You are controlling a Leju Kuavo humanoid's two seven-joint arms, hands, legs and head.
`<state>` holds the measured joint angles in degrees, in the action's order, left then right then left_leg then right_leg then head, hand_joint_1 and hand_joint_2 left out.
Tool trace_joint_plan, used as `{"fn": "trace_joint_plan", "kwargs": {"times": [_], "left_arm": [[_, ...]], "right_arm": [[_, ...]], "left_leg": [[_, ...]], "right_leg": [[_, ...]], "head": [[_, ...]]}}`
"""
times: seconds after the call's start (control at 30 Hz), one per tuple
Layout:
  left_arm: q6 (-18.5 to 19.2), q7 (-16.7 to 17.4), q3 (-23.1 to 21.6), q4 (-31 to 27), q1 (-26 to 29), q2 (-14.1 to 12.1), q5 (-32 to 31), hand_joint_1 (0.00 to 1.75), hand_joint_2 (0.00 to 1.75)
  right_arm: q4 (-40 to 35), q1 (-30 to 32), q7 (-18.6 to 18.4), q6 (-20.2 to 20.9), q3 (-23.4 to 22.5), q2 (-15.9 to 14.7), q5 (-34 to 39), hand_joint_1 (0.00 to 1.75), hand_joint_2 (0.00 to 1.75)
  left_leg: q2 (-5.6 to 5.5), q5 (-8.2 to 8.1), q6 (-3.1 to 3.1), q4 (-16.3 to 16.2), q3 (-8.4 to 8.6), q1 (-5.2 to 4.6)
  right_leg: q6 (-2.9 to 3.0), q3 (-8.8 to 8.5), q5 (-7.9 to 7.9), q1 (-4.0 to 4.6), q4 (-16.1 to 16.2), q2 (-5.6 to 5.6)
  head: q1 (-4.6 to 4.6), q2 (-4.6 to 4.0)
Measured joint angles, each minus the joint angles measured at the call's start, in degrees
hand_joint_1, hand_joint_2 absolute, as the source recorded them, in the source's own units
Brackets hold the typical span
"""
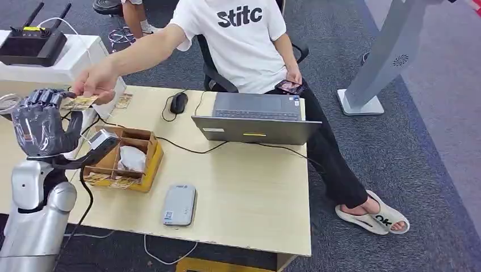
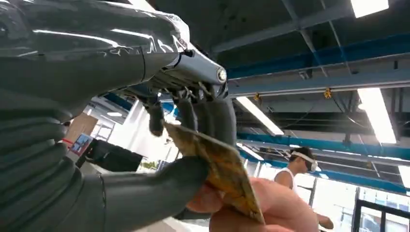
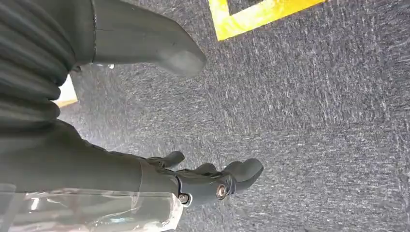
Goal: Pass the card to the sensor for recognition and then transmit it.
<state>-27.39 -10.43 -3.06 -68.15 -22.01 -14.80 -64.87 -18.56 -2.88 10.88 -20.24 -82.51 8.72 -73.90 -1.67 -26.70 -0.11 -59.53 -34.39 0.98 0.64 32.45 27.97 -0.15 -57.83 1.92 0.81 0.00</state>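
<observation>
A yellowish card (image 1: 79, 102) is held up at the table's far left corner. My left hand (image 1: 42, 122) is raised there, and in the left wrist view the card (image 2: 227, 174) sits pinched between its thumb (image 2: 159, 186) and its dark fingers (image 2: 212, 118). A seated person's hand (image 1: 97, 81) grips the same card from the other side; that hand (image 2: 270, 205) reaches over the card. The grey flat sensor (image 1: 180, 204) lies near the table's front edge, apart from both. My right hand (image 3: 212, 181) hangs over grey carpet, fingers apart, holding nothing.
A wooden box (image 1: 148, 164) with several cards and white paper stands beside my left arm. A laptop (image 1: 255, 119), a mouse (image 1: 178, 103) and cables lie mid-table. A loose card (image 1: 123, 101) lies at the back. A black router (image 1: 31, 42) sits on a white box. A grey stand (image 1: 391, 56) is right.
</observation>
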Motion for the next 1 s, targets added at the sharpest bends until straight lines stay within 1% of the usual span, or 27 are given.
{"fn": "trace_joint_plan", "kwargs": {"times": [0.43, 0.53, 0.67, 0.73, 0.8, 0.9, 1.0], "left_arm": [[0.57, 0.0, -0.22, 0.31, 1.38, -0.17, 0.37, 1.75, 1.75], [1.24, -1.18, -0.7, 0.28, 2.0, -0.09, 0.74, 1.75, 1.75], [3.19, -2.93, -3.3, -1.48, 3.61, 0.9, 1.07, 1.75, 1.75], [4.32, -2.93, -5.37, -2.84, 4.43, 1.62, 0.76, 1.75, 1.75], [4.7, -2.75, -7.31, -3.85, 5.13, 2.34, 0.41, 1.75, 1.75], [4.74, -2.73, -8.5, -4.78, 5.56, 2.82, 0.37, 1.75, 1.75], [6.07, -3.65, -10.08, -5.77, 6.09, 3.24, 0.83, 1.75, 1.75]], "right_arm": [[0.09, 0.28, 0.28, 0.35, 0.17, 0.0, -0.5, 0.0, 1.75], [0.09, 0.29, 0.26, 0.44, 0.22, 0.0, -0.74, 0.0, 1.75], [0.09, 0.27, 0.11, 0.44, 0.28, 0.0, -1.36, 0.0, 1.75], [0.09, 0.23, 0.11, 0.5, 0.31, 0.0, -1.53, 0.0, 1.75], [0.11, 0.22, 0.11, 0.5, 0.35, 0.02, -1.53, 0.0, 1.75], [0.15, 0.23, 0.11, 0.5, 0.37, 0.02, -1.55, 0.0, 1.75], [0.18, 0.22, 0.22, 0.52, 0.37, 0.02, -1.55, 0.0, 1.75]], "left_leg": [[0.0, -0.01, 0.01, 0.0, -0.03, -0.01], [0.0, 0.0, 0.01, 0.0, -0.03, -0.01], [-0.01, 0.0, 0.01, -0.01, -0.04, -0.01], [-0.01, -0.01, 0.01, -0.01, -0.06, -0.03], [0.0, -0.01, 0.02, -0.01, -0.07, -0.04], [0.0, -0.01, 0.02, -0.01, -0.06, -0.04], [-0.01, -0.01, 0.02, -0.01, -0.07, -0.04]], "right_leg": [[-0.01, 0.02, 0.0, 0.0, 0.0, 0.0], [-0.01, 0.04, 0.0, 0.0, 0.0, 0.0], [-0.01, 0.03, 0.0, -0.01, 0.01, -0.01], [-0.01, 0.03, 0.0, -0.02, 0.01, -0.02], [-0.01, 0.04, 0.0, -0.03, 0.01, -0.01], [-0.01, 0.05, 0.0, -0.04, 0.01, 0.0], [-0.01, 0.06, 0.0, -0.03, 0.01, -0.02]], "head": [[0.0, 0.0], [0.0, 0.0], [0.0, 0.0], [-0.02, 0.0], [0.0, 0.0], [0.0, 0.0], [0.02, 0.0]]}}
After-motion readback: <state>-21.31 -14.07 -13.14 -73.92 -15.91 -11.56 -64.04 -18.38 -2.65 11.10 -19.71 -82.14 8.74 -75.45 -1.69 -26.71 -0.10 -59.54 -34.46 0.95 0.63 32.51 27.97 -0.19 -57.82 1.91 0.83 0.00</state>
